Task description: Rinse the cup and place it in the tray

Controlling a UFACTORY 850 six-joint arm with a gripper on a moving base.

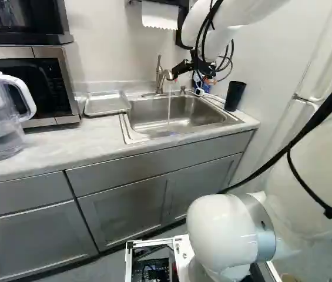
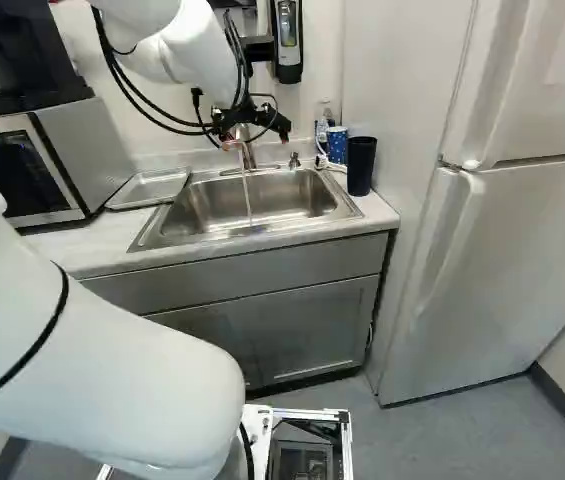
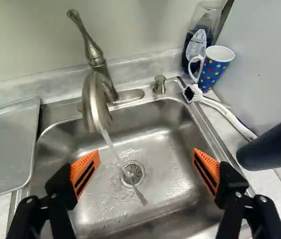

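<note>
Can see the dotted cup (image 3: 212, 71) upright at the sink's (image 3: 152, 117) back corner, just beside the bottle (image 3: 196, 47), with the brush (image 3: 222, 110) lying between it and the upright dark cup (image 3: 269, 147). Holding nothing in the gripper (image 2: 260, 137), its fingers spread wide above the basin, either side of the water (image 3: 111, 148) running from the tap (image 3: 97, 94). Can also see the tray (image 3: 8, 149) flat on the counter (image 1: 66, 144) across the sink, near the microwave (image 1: 39, 85).
</note>
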